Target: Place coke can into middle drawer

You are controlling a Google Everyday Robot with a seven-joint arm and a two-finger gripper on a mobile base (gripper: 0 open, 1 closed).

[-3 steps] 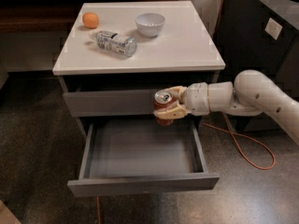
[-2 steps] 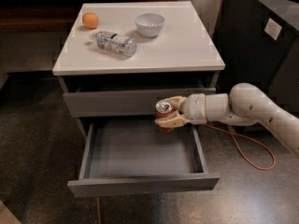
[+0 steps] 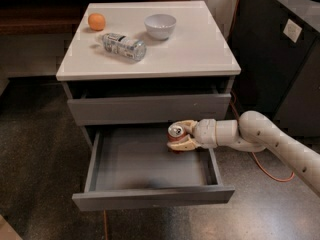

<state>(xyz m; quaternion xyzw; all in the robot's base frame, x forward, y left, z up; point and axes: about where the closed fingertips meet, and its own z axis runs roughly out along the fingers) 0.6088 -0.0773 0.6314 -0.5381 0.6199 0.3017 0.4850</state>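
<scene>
The middle drawer (image 3: 145, 165) is pulled open under the white cabinet top, showing its grey inner tray. My gripper (image 3: 179, 136) reaches in from the right and is shut on the coke can (image 3: 176, 134), a red can with a silver top. The can stands upright at the back right of the drawer's tray, low inside it. I cannot tell whether its base touches the tray floor. The white arm (image 3: 265, 141) stretches away to the right of the drawer.
On the white cabinet top (image 3: 200, 49) lie a clear plastic bottle (image 3: 124, 46), an orange (image 3: 96, 21) and a white bowl (image 3: 160, 26). The upper drawer front (image 3: 150, 108) is closed above the can. A dark cabinet (image 3: 280, 59) stands right, with an orange cable (image 3: 270, 171) on the floor.
The gripper has carried the coke can down from in front of the upper drawer front into the back right of the open middle drawer. The arm has dropped with it.
</scene>
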